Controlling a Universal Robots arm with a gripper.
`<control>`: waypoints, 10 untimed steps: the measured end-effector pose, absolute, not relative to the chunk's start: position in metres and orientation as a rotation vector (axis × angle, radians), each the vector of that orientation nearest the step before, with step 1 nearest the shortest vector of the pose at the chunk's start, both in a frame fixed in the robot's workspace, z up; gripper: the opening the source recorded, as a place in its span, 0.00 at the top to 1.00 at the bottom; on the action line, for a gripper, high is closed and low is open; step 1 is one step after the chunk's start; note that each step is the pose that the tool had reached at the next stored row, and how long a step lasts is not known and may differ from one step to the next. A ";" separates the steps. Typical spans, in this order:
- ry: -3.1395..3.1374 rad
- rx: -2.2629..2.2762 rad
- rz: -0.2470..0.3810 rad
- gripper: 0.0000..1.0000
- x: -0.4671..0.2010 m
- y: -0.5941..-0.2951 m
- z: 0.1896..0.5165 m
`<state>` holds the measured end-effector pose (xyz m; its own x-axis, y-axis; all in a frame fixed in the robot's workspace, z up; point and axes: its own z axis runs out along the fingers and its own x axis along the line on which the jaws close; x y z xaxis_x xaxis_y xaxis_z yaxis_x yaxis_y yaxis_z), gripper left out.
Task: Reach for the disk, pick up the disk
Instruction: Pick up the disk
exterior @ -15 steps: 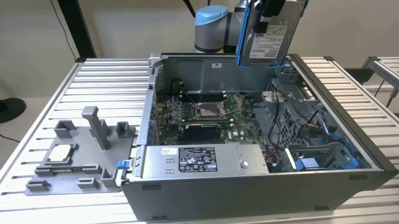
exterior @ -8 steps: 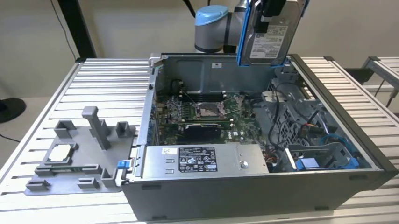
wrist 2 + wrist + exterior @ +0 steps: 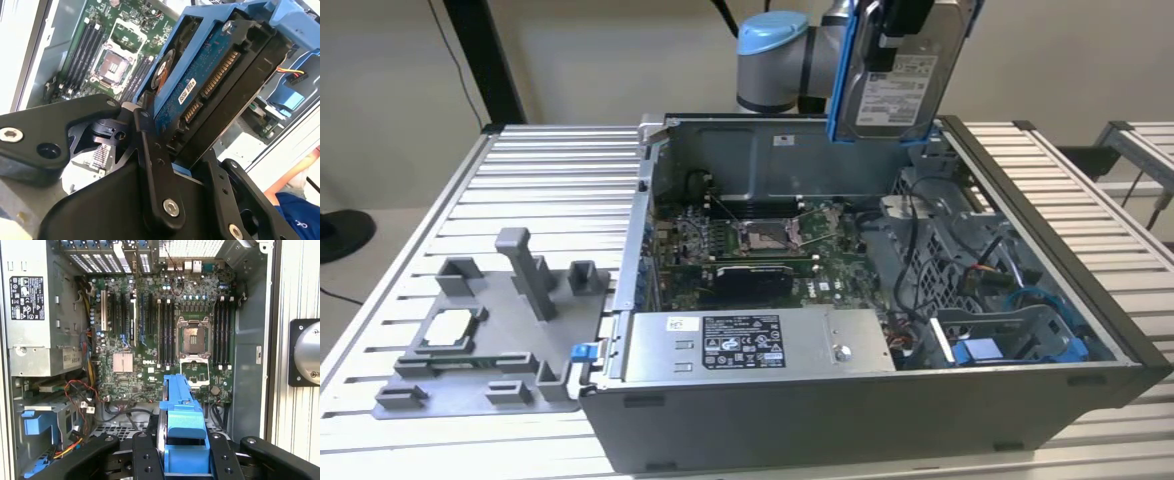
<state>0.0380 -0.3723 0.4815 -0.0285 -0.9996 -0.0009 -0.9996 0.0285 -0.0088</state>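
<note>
An open computer case [image 3: 1067, 330] is seen lying on a slatted metal table [image 3: 547, 170], its green motherboard [image 3: 165, 340] exposed in the first wrist view. A grey power supply box [image 3: 754, 343] is mounted along the case's near wall, and a grey moulded fixture [image 3: 487, 330] is set on the table towards the exterior view's left. The disk [image 3: 897, 75] is held upright, lifted clear above the case's far edge. The gripper [image 3: 187, 150] is clamped on the disk's two flat faces.

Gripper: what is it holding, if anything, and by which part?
The gripper holds the disk, its fingers clamped across the two flat faces at one end.
</note>
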 end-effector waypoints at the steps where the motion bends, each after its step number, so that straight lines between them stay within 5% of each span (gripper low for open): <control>1: 2.248 -2.185 -0.009 1.00 0.038 -0.374 0.481; 10: 2.248 -2.185 -0.009 1.00 0.041 -0.396 0.481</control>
<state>0.0407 -0.3964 0.4814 -0.0287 -0.9996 -0.0011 -0.9996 0.0287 -0.0088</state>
